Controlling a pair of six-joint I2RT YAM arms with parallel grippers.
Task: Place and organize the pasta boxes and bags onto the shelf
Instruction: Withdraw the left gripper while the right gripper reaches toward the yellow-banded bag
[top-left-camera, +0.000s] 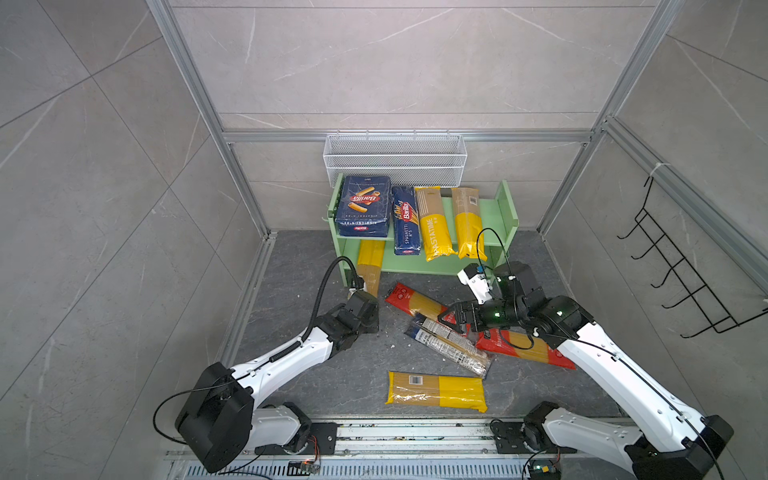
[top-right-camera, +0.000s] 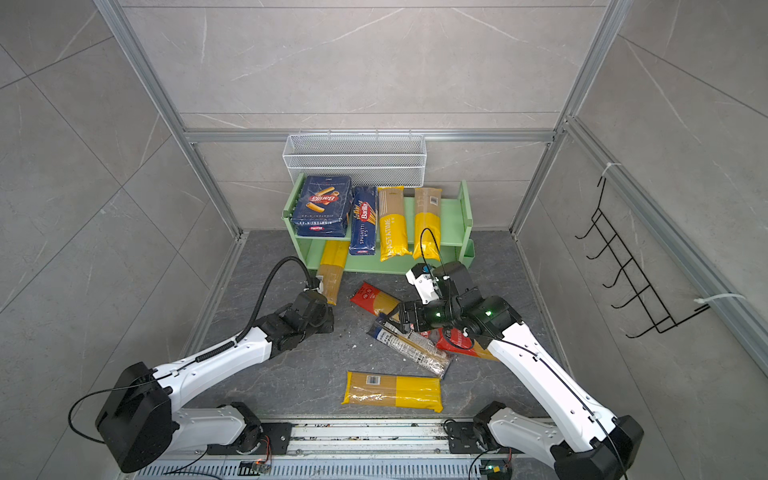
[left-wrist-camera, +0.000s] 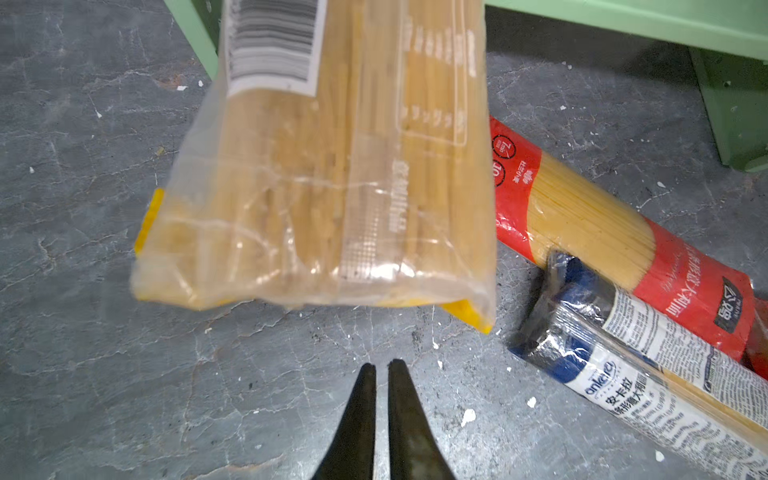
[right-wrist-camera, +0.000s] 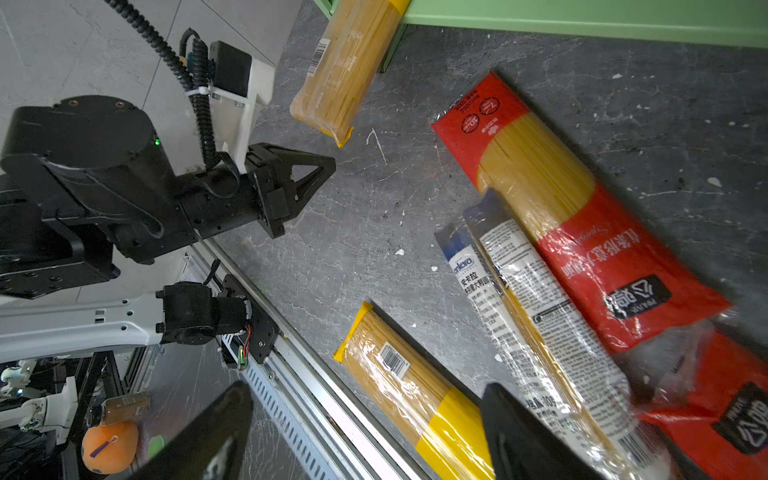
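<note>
- Left gripper (left-wrist-camera: 382, 368): jaws closed, empty.
- Just ahead of it: yellow-and-clear plastic spaghetti bag (left-wrist-camera: 332, 187), near end protruding from the lower tier of the pale green shelf (left-wrist-camera: 623, 25). Likely light, with brittle contents and slippery film; best grasped mid-length.
- Right gripper (right-wrist-camera: 368, 390): jaws wide, empty; just beneath it, clear bag with black-and-white print (right-wrist-camera: 540, 299).

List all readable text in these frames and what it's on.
"Barilla", "RIGATONI": wide box
"Barilla", "SPAGHETTI N°5": narrow box
"PASTATIME": yellow bag
"ankara": clear bag
Chinese print on red bag: partly legible, including "意大利面" (spaghetti).
Digits under barcode: too small.
</note>
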